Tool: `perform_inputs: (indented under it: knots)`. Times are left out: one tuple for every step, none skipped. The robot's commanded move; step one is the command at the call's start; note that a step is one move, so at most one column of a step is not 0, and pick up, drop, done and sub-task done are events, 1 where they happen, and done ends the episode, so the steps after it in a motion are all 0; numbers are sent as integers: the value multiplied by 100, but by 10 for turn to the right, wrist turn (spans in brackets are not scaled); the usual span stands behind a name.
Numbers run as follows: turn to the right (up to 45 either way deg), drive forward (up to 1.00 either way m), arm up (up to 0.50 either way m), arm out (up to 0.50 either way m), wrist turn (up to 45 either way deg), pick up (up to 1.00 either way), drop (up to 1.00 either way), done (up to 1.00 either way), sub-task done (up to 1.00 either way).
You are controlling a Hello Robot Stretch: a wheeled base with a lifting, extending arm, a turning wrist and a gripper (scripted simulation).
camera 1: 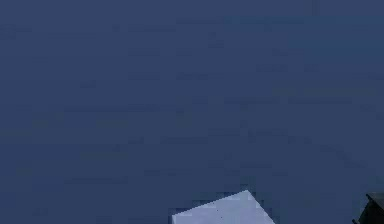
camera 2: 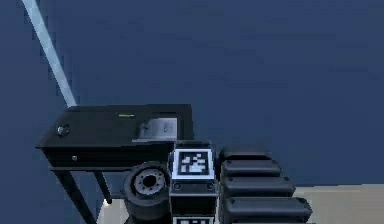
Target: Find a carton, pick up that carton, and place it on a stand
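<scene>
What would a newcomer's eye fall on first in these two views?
In the arm side view, a black desk stands before a dark blue wall, the arm's white marked square just right of it. In the forward view, a pale slanted shape rises from the bottom edge.

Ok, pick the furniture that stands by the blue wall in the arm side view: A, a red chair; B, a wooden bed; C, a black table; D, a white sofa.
C: a black table on thin legs stands in front of the dark blue wall.
</scene>
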Motion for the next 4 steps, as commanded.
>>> perform_inputs:
  knots:
    - [0, 0, 0, 48, 0, 0, 0, 0, 0]
    - [0, 0, 0, 0, 390, 0, 0, 0, 0]
    - [0, 0, -22, 0, 0, 0, 0, 0, 0]
    - [0, 0, 0, 0, 0, 0, 100, 0, 0]
